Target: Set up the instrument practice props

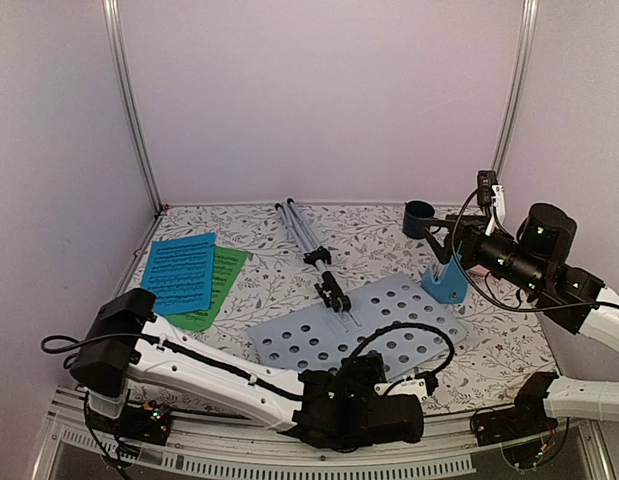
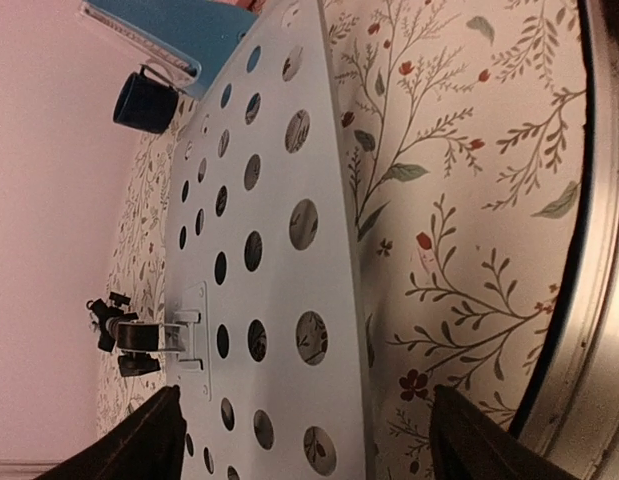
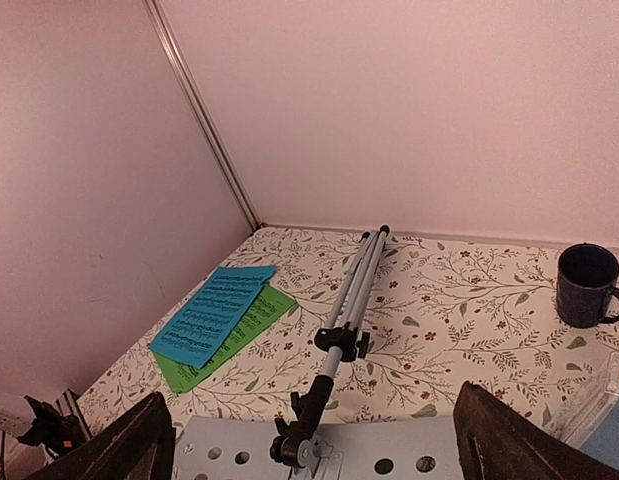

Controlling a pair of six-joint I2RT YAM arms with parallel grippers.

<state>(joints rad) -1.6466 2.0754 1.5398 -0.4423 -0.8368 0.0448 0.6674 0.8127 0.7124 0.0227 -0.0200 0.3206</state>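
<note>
1. Your left gripper (image 2: pixel 309 430) is open and holds nothing. Its fingers hover above the near long edge of the music stand (image 1: pixel 374 305), which lies flat on the tablecloth (image 1: pixel 379 240). The panel is thin and sits flush on the cloth, so closing down at its edge can pinch the fabric or push the panel away instead of catching it.
2. The tripod legs (image 1: pixel 299 228) are folded together and trail toward the back wall. If you lift the panel by one edge, the whole stand probably pivots and the legs swing sideways. It cannot stand until they are spread.
3. The metronome (image 1: pixel 447 283) sits right at the panel's far right corner. You cannot tell whether they touch, but any shift of the panel can tip it.
4. A black cable (image 1: pixel 444 340) loops over the panel beside your left wrist and can snag on the perforations.
5. Your right gripper (image 3: pixel 314 430) is wide open and empty, hovering over the stand's right end near the metronome and the mug (image 1: pixel 419 218). A careless descent can knock either one.
6. The blue sheet (image 1: pixel 179 272) overlaps the green sheet (image 1: pixel 224 275) at the far left, well apart from the stand. Grabbing one may drag both.
</note>
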